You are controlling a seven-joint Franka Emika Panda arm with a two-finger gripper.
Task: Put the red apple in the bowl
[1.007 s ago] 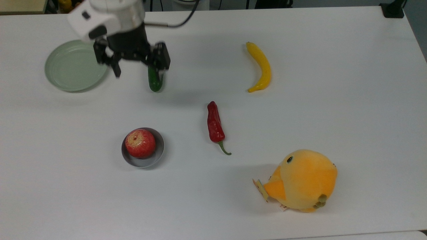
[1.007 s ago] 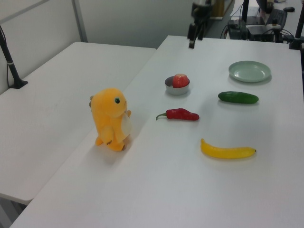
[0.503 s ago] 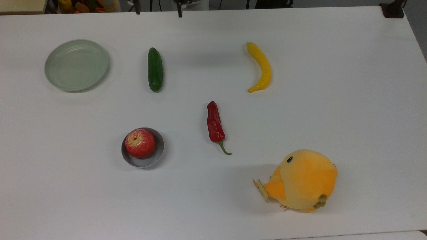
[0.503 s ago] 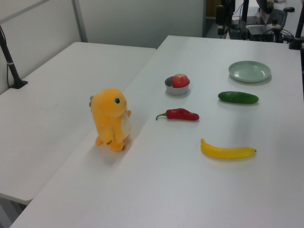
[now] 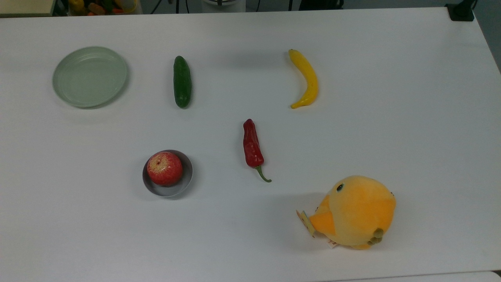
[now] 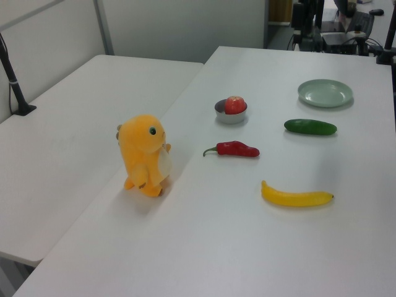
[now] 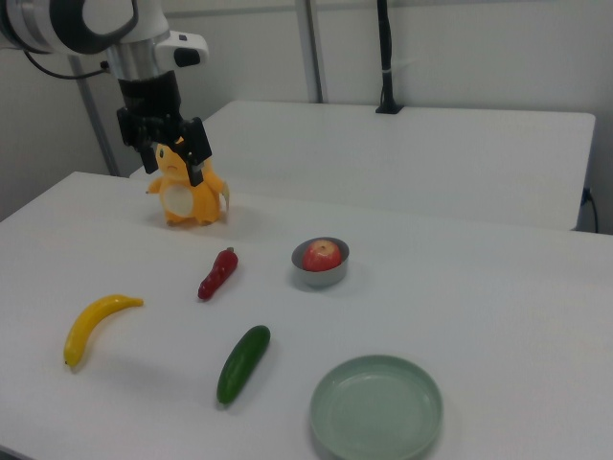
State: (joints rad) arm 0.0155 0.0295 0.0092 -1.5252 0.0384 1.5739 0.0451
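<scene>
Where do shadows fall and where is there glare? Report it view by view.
Top view: even, diffuse light, with a faint soft shadow to the top view's left of the plush toy and small highlights on the chili pepper. Left view: a soft shadow under the banana. Right view: a faint shadow beside the cucumber.

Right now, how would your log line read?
red apple: in bowl | gripper: open, raised, empty | task: looks done

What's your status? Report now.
Gripper open, raised, holding nothing. Red apple sits in the bowl. Nothing in the way.
</scene>
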